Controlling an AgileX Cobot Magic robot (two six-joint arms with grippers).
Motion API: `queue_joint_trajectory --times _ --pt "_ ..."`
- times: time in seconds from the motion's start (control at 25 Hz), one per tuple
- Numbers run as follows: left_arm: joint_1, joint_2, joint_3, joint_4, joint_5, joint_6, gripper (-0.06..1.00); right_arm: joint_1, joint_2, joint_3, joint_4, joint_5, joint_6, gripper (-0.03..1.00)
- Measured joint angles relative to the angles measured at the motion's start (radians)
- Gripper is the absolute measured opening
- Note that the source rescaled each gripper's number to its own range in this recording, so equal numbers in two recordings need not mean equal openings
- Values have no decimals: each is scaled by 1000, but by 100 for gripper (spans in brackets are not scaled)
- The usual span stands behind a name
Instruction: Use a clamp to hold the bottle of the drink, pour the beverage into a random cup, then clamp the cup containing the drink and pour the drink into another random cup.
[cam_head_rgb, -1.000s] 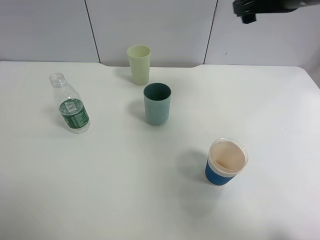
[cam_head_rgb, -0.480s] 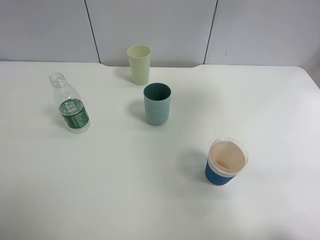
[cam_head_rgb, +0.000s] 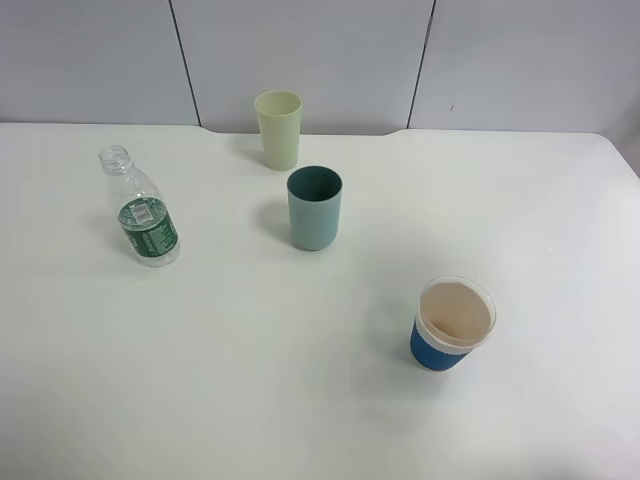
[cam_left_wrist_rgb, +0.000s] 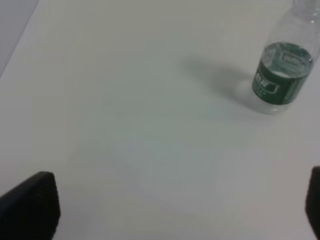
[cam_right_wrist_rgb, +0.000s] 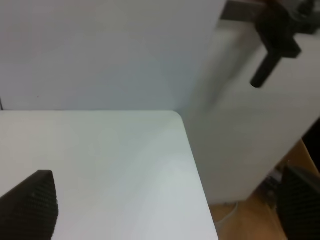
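Note:
A clear plastic bottle (cam_head_rgb: 140, 208) with a green label stands uncapped at the table's left; the left wrist view also shows the bottle (cam_left_wrist_rgb: 282, 75). Three cups stand upright: a pale yellow-green cup (cam_head_rgb: 278, 128) at the back, a teal cup (cam_head_rgb: 315, 207) just in front of it, and a blue-sleeved cup (cam_head_rgb: 452, 325) with a white rim at the front right. Neither arm shows in the exterior view. My left gripper (cam_left_wrist_rgb: 175, 207) is open above bare table, well short of the bottle. My right gripper (cam_right_wrist_rgb: 167, 210) is open with nothing between its fingers.
The right wrist view looks over the table's far right corner (cam_right_wrist_rgb: 172, 117), a white wall panel (cam_right_wrist_rgb: 250, 100) and a strip of floor beyond the edge. A grey panelled wall (cam_head_rgb: 320, 60) runs behind the table.
One second ago a dark part of the right arm showed at the top right of the exterior view; it has since left the frame. The bottle and cups have not moved.

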Motion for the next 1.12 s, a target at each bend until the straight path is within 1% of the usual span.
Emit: queue_joint_trajectory --times 0.08,0.2,0.28,0.36,0.6,0.8,0.96,1.12 --pt "0 0 0 0 0 0 100 0 -57 0 0 48 0 63" --pt "0 0 0 0 0 0 100 0 -135 0 5 94 0 63" --pt "0 0 0 0 0 0 100 0 -184 8 19 112 0 63" --pt "0 0 0 0 0 0 100 0 -244 47 36 118 -2 63" --pt "0 0 0 0 0 0 100 0 -426 209 90 126 -3 63" --pt "0 0 0 0 0 0 100 0 -577 318 173 101 -3 63" --pt "0 0 0 0 0 0 100 0 -604 398 261 91 -10 63" --pt "0 0 0 0 0 0 100 0 -604 445 311 60 -68 63"
